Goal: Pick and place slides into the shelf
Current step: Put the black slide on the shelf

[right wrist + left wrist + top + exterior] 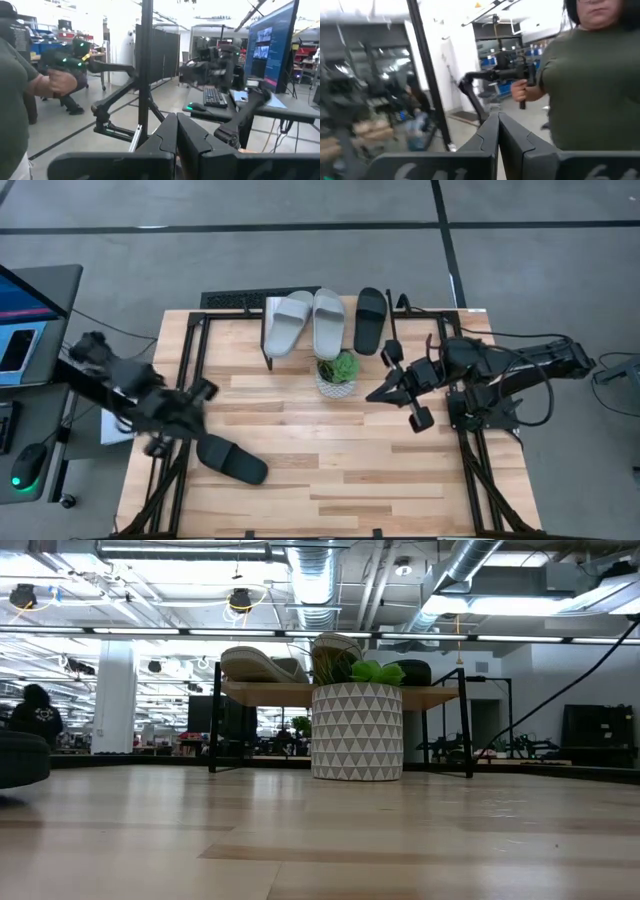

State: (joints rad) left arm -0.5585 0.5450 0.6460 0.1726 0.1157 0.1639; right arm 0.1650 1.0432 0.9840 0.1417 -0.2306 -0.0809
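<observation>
Three slides already sit on the shelf (330, 315) behind the plant pot (337, 376): two light grey slides (305, 322) and one black (370, 319). The last black slide (231, 459) lies loose on the counter (340, 470), well left of the pot. Your left gripper (172, 442) is clenched empty just beside it; your right gripper (392, 383) waits clenched beside the pot. Next, you'd need to open the left gripper and grasp that slide.
</observation>
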